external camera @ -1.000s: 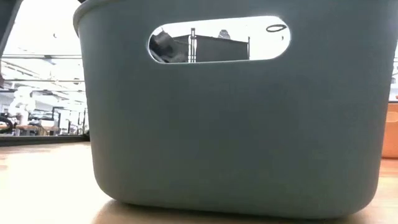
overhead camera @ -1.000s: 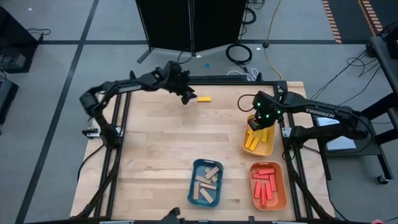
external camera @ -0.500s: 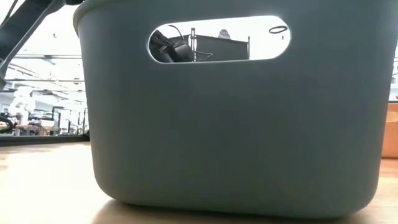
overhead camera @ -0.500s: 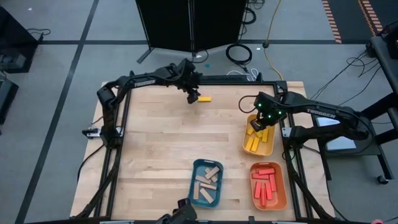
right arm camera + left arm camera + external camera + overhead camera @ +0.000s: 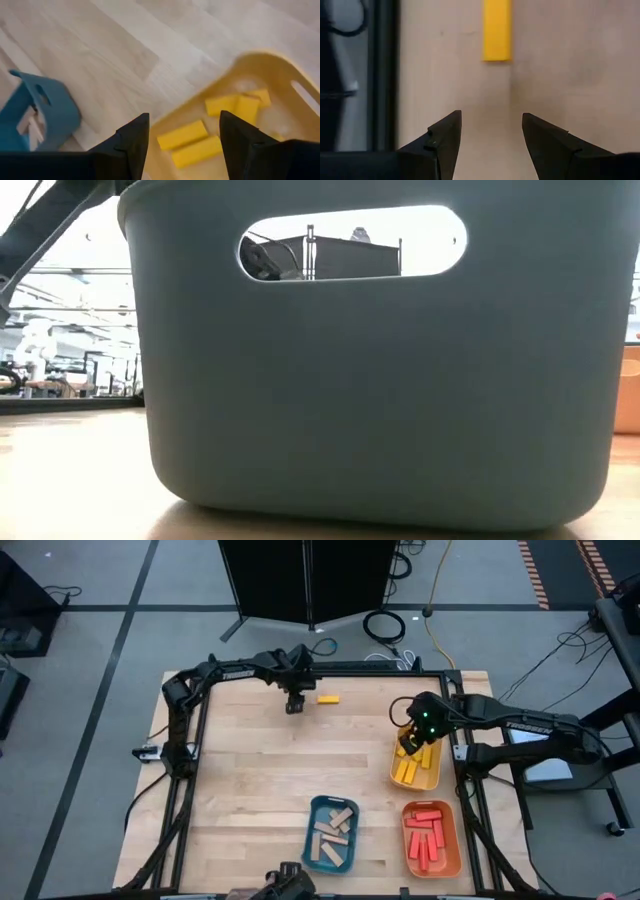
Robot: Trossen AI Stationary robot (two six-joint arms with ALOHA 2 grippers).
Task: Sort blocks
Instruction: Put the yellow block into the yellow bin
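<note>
One yellow block [image 5: 328, 698] lies flat on the table near its far edge; it shows ahead of the fingers in the left wrist view [image 5: 497, 30]. My left gripper [image 5: 293, 705] stands open just left of it, pointing steeply down, with nothing between its fingers [image 5: 491, 135]. My right gripper [image 5: 408, 743] hangs open over the far end of the yellow tray [image 5: 432, 778], with nothing in it [image 5: 184, 135]. Several yellow blocks [image 5: 235, 106] lie in that tray.
A blue tray [image 5: 331, 833] with tan blocks stands at the near middle. An orange tray [image 5: 431, 838] with red blocks stands at the near right. In the low view the blue tray's wall [image 5: 380, 380] blocks nearly everything. Bare wood spreads across the table's left half.
My left gripper has sunk toward the table and rolled about its wrist, ending just left of the lone yellow block, which has not moved.
</note>
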